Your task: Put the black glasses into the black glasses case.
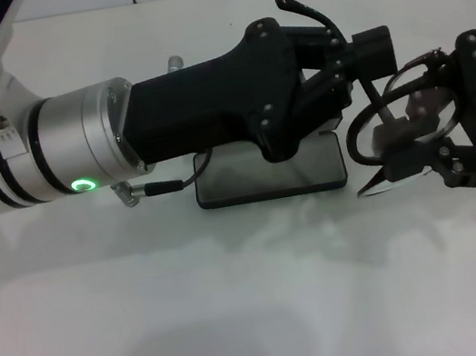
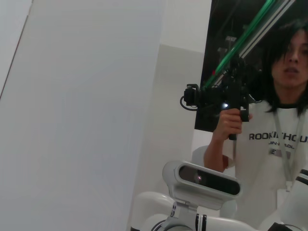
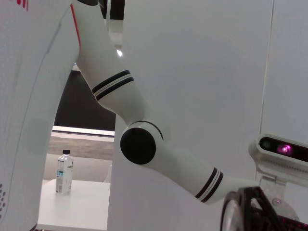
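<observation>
The right tool (image 1: 407,143) pinches the glasses (image 1: 398,117) beside the case (image 1: 270,177) on the desk (image 1: 242,306); the left tool (image 1: 355,56) grips an arm of them above it.

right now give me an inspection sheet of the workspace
surface: white table, bare in the near part
job's things: black glasses off the table in both claws; black glasses case flat mid-table, partly hidden under the left claw
clutter: nothing seen on the table
grippers: left claw over the case, shut on an arm of the glasses; right claw shut on the frame
cables: black cable hangs from the left wrist
surroundings: person and water bottle off to the sides
</observation>
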Robot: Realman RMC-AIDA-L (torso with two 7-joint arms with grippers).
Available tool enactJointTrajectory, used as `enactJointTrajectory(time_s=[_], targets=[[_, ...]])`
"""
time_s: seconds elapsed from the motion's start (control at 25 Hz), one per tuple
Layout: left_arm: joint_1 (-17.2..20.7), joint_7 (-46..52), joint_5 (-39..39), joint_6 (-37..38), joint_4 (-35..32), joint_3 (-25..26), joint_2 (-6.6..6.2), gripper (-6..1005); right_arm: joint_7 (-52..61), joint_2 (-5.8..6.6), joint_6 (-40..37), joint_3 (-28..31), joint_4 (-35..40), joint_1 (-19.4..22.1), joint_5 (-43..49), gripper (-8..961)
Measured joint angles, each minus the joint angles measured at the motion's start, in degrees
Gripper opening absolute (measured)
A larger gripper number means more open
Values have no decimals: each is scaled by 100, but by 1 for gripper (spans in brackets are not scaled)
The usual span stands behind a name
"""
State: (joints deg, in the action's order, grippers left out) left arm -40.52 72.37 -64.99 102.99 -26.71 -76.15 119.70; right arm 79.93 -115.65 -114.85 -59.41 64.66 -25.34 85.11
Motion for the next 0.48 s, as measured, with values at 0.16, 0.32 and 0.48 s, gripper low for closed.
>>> enactJointTrajectory(time_s=[0.16, 0.32, 0.48], targets=[[0, 32, 0, 7, -6, -17, 0, 48, -11, -10, -2, 0, -6, 10, 0, 121], [0, 39, -5, 22, -16, -81, -5, 48, -28, -8, -2, 0, -7, 21, -51, 121], [0, 37, -6, 33, -18, -90, -8, 48, -85, 3, 1, 18, -7, 62, -129, 122]])
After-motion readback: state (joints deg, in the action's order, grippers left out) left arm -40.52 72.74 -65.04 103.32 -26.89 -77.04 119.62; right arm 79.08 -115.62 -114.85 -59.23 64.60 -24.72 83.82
